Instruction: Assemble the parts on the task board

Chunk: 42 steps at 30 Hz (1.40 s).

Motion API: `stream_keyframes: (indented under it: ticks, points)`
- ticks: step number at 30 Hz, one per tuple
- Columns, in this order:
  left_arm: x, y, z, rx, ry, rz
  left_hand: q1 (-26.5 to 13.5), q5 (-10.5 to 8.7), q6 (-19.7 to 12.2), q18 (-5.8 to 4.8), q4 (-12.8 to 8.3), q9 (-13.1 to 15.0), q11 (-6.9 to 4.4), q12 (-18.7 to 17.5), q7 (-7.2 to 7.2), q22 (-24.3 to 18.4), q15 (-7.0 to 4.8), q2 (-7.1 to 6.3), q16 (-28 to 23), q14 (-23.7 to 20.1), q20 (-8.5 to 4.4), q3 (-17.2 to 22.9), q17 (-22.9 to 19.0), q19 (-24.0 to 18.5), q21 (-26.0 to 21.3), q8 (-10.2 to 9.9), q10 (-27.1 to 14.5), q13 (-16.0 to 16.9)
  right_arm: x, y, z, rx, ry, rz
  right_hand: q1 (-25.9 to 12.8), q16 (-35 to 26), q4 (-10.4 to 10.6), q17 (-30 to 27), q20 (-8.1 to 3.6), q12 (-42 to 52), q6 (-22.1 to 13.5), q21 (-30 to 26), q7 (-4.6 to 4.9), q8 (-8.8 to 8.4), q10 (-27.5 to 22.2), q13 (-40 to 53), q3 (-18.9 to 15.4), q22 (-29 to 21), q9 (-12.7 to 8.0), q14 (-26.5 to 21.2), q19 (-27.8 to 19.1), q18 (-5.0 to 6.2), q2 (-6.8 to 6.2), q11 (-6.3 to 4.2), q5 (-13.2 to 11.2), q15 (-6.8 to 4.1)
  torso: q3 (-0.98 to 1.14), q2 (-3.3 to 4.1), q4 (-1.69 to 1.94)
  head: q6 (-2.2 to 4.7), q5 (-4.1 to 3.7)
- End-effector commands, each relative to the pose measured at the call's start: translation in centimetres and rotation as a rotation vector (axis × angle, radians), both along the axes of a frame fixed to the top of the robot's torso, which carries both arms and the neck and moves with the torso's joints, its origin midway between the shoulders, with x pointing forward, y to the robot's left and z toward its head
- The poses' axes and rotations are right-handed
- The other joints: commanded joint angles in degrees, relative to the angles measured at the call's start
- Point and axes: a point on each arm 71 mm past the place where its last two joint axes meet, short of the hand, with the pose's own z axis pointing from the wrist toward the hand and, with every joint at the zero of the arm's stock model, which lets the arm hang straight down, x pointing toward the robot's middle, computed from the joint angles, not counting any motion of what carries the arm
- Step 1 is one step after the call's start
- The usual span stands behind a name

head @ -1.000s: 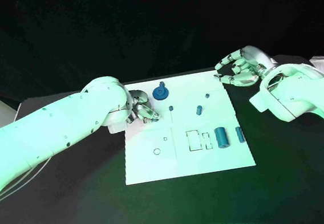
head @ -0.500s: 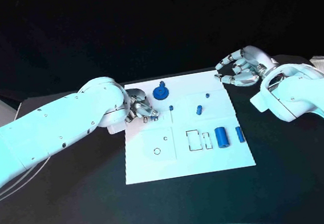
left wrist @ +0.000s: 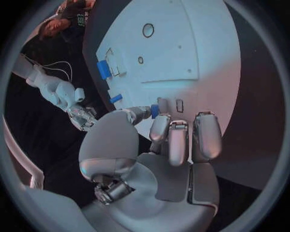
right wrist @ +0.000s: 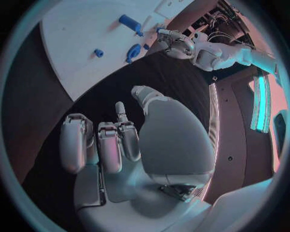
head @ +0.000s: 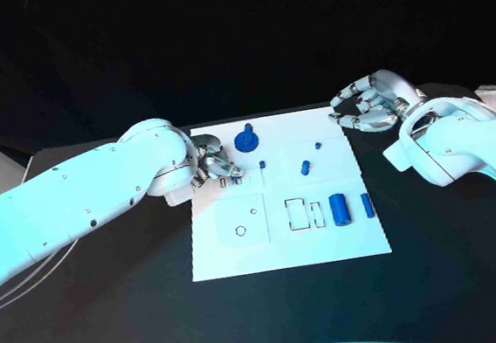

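Black table (head: 121, 333) (dark backdrop behind) carries the white task board (head: 289, 253).

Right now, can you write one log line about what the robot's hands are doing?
left hand: over task board edge, pinching small blue part | right hand: off board, fingers curled, holding nothing | blue parts on board

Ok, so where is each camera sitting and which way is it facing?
Head view: on the robot's head, looking down at the task board, both arms reaching in.
Left wrist view: behind the left hand, looking over its fingers at the board.
Right wrist view: behind the right hand, which is over the black table beside the board.
All three share the board; both wrist views show the opposite hand.
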Motion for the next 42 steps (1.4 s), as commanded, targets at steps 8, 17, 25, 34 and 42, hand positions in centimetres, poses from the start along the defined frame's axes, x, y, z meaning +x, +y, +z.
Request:
stream_keyframes:
  ticks: [8, 17, 25, 34, 42]
  points:
    - [-0.4, 0.0, -0.2, -0.103, 0.049, 0.021, 0.7, -0.02, 0.3, -0.70, -9.5, -0.3, 0.53, -0.2, 0.45, 0.0, 0.51, 0.29, -0.2, 4.9, 0.41, 9.4, 11.7, 0.1, -0.2, -0.5, -0.1, 0.0, -0.5, 1.0, 0.0, -0.041, -0.022, 0.064, 0.4, -0.3, -0.4, 13.8, 0.15, 0.3, 0.0, -0.2, -0.16, 0.27, 1.2, 10.8, 0.5, 2.5, 0.1, 5.6, 2.0, 0.17, -0.18, -0.08, 0.0, -0.02, 0.04, 0.02, -0.12, 0.49, -0.06]
    - [-0.5, 1.1, -0.4, -0.272, 0.095, 0.090, 0.7, -0.41, 0.6, -0.58, -9.3, -0.7, 0.62, -0.4, 0.50, -0.6, 0.66, 0.02, -0.2, 4.9, 0.51, 8.8, 11.6, -0.2, -0.5, -0.7, -0.3, -0.4, -1.7, 3.3, 0.2, -0.128, -0.085, 0.194, 2.7, -0.3, -2.5, 13.8, 0.08, 0.3, 0.6, 0.0, -0.17, 0.50, 1.3, 10.8, 2.3, 2.8, 0.1, 5.6, 2.1, 0.09, -0.60, -0.11, -2.4, -0.08, -0.04, -0.10, -0.02, 1.53, -0.52]
    - [-0.9, 2.2, -0.4, -0.446, 0.098, 0.105, 1.2, -0.82, 0.6, -0.46, -9.2, -1.2, 0.68, -1.4, 0.56, -1.1, 0.72, -0.38, -0.3, 4.9, 0.60, 8.2, 11.4, -0.6, -0.8, -1.0, -1.1, -1.9, -3.2, 6.1, 0.5, -0.239, -0.154, 0.332, 3.8, -0.2, -4.0, 13.9, -0.10, 0.6, 1.7, 0.4, -0.53, 0.52, 1.6, 11.0, 4.2, 3.3, -0.1, 5.7, 2.2, -0.01, -0.90, -0.37, -5.9, -0.36, -0.09, -0.09, 0.05, 2.23, -0.74]
    - [-1.5, 3.0, -0.3, -0.607, 0.103, 0.085, 1.6, -0.93, 0.6, -0.45, -9.1, -1.5, 0.72, -1.7, 0.60, -1.1, 0.75, -0.49, -0.2, 4.9, 0.61, 7.8, 11.6, -0.6, -0.8, -1.2, -1.2, -2.2, -4.5, 9.1, 0.2, -0.311, -0.192, 0.434, 4.1, -0.1, -4.7, 14.2, -0.48, 0.8, 2.8, 0.8, -1.01, 0.75, 1.8, 11.2, 5.1, 3.8, -0.1, 5.7, 2.4, -0.11, -1.16, -0.75, -7.0, -0.85, -0.06, -0.07, 0.01, 2.81, -0.70]
    - [-2.3, 3.1, -0.5, -0.722, 0.114, 0.034, 2.9, -0.91, 0.3, -0.39, -9.2, -2.1, 0.81, -2.0, 0.71, -1.4, 0.81, -0.98, -0.3, 4.9, 0.67, 6.5, 11.6, -0.9, -1.0, -1.6, -1.5, -2.6, -4.8, 11.2, -0.5, -0.322, -0.213, 0.443, 4.1, 0.0, -4.9, 14.3, -0.57, 0.8, 2.9, 1.0, -1.03, 0.74, 1.9, 11.2, 5.3, 3.9, -0.2, 5.8, 2.4, -0.14, -1.08, -0.83, -7.4, -0.90, -0.07, -0.06, -0.03, 3.43, -1.06]
